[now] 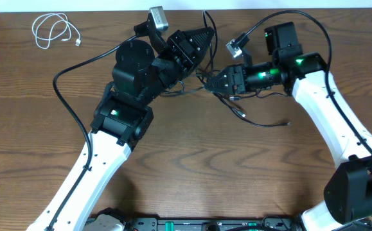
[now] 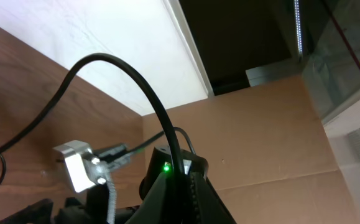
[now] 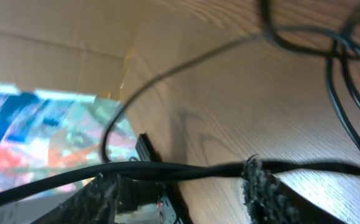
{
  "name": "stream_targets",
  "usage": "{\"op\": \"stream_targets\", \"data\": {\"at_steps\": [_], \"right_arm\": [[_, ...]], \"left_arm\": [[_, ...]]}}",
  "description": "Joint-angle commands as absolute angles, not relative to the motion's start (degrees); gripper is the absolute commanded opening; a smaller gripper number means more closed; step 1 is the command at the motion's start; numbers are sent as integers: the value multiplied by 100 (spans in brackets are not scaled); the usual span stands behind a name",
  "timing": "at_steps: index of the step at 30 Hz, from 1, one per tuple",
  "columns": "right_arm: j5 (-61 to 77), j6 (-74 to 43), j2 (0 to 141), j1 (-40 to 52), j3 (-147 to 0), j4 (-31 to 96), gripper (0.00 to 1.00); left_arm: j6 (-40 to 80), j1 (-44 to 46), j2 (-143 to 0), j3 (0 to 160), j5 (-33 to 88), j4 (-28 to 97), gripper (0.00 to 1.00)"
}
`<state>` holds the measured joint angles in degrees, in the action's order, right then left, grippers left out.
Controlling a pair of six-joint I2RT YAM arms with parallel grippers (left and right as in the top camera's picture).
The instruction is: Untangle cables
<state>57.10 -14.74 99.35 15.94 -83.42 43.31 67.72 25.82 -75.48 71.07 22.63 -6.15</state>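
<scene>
Several thin black cables (image 1: pixel 197 87) lie tangled at the table's middle back, and loose strands (image 1: pixel 257 122) trail to the right. A white cable (image 1: pixel 52 31) lies coiled apart at the far left. My left gripper (image 1: pixel 206 33) is raised above the tangle and shut on a black cable (image 2: pixel 105 62), which arcs up to its fingertips (image 2: pixel 189 177). My right gripper (image 1: pixel 210 81) points left into the tangle. Its fingers (image 3: pixel 254 180) stand apart, and a twisted pair of black cables (image 3: pixel 186 169) runs across between them at the tips (image 3: pixel 181 177).
A thick black robot wire (image 1: pixel 67 74) loops in the air left of the left arm. The wooden table (image 1: pixel 173 154) ends at a white strip along the back. Cardboard walls stand at the table's sides.
</scene>
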Motion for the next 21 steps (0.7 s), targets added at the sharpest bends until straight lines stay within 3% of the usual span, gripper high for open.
{"op": "stream_targets", "data": {"at_steps": [1,2,5,6,14,17,18,20,21], "right_arm": [[5083,-2121,9800,1752,-8388,4261,49],[5011,-2121,9800,1778,-8388,4252,41],[4718,-2121,9800,1837,-8390,4265,4],[4624,-2121,9800,1837,-8390,4278,1],[4272,-2119,9797,1704,-8390,4788,1],[5105,-1951,9791,1643,-8390,4917,1],[5483,-1879,9791,1645,-8390,4901,3],[6202,-1883,9791,1669,-8390,4884,26],[6401,-1885,9791,1695,-8390,4886,68]], "left_arm": [[6803,2585,-7522,7181,2355,-648,7],[6801,2585,-7522,7181,2355,-648,8],[6753,2585,-7522,7181,2355,-600,7],[6707,2585,-7522,7181,2355,-552,7],[6412,2499,-7522,7181,2008,128,7],[6416,2467,-7522,7181,1970,117,7],[6423,2467,-7522,7181,1892,104,7],[6578,2469,-7522,7181,1634,104,8],[6724,2471,-7522,7181,1514,104,7]]}}
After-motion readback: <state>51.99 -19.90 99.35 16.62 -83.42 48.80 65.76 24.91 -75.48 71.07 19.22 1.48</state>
